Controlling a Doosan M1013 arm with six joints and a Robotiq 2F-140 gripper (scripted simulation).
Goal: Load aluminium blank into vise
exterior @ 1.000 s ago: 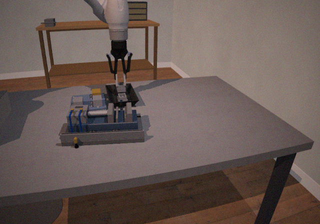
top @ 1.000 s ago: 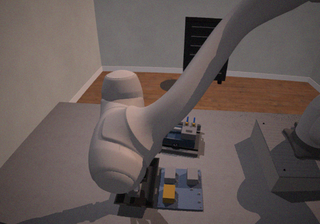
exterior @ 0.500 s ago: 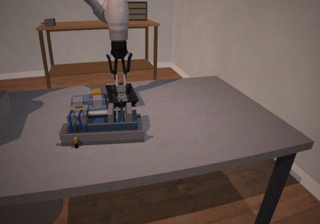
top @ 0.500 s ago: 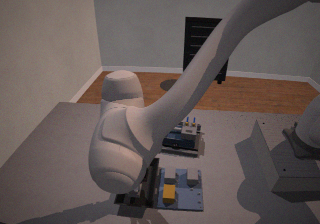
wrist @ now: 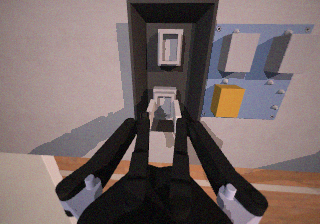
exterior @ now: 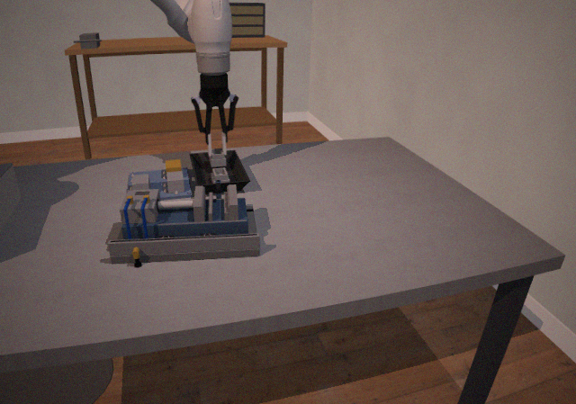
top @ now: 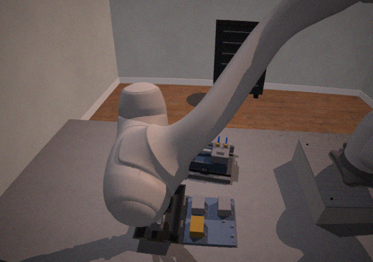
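My gripper [exterior: 217, 152] [wrist: 164, 106] is shut on a grey finished part [exterior: 218, 159] [wrist: 165, 91], its pocket up. It holds the part low in the end of the dark outfeed tray [top: 179, 205] [exterior: 240, 169] [wrist: 137, 59] farther from the vise; floor contact cannot be told. Another finished part [wrist: 161, 49] lies pocket up at the tray's other end, apart from it. Two aluminium blanks [top: 198, 205] [top: 224, 206] and a brass blank [top: 197, 226] [wrist: 228, 103] are on the blue infeed plate [top: 221, 233] [wrist: 255, 96]. The vise [exterior: 185, 228] is open; no blank shows between its jaws. The arm hides its jaws in the top view.
The tray's walls stand close around the fingers. The infeed plate, with its small pins, lies beside the tray. The vise's hose block [top: 220, 155] [exterior: 139, 206] stands beyond the plate. A grey angled panel [top: 310, 177] stands nearer the robot's base.
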